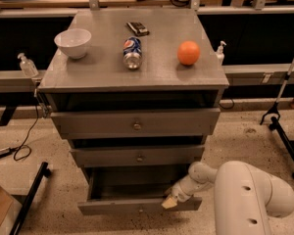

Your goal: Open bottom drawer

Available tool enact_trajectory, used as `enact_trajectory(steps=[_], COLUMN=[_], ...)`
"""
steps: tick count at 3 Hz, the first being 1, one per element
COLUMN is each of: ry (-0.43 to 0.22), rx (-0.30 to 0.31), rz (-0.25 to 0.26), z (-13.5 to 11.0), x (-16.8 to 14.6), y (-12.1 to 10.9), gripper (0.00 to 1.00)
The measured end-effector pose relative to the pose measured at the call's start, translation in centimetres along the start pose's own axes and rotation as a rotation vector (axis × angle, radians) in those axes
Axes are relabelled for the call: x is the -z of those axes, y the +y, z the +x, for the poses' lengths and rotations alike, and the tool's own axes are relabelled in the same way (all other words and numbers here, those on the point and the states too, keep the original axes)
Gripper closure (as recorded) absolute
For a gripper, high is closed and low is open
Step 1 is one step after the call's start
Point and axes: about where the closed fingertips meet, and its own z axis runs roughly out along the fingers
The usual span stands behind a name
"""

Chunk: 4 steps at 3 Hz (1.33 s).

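At bottom drawer front, down-angled claw

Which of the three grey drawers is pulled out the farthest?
The bottom drawer, the lowest one: its dark inside shows, and the gripper is at its front edge. The top drawer and middle drawer stick out less.

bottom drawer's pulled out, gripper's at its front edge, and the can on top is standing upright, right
Not quite. The camera view shows the can lying on its side on the cabinet top, not upright. The rest holds: the bottom drawer is pulled out, and the gripper is at its front edge, right of centre.
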Motion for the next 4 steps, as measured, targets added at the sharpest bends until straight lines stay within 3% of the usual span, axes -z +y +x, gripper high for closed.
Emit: enact_trajectory(steps=[1,2,3,4], ry=[0.000,0.000,0.000,0.000], rx=[0.000,0.000,0.000,0.000], rz=[0.000,0.000,0.000,0.000], z=[-0.11,-0.11,-0.11,-0.11], x=[0.20,0.19,0.19,0.19], y=[0.09,0.10,0.10,0.10], gripper=[1.00,0.82,0.51,0.28])
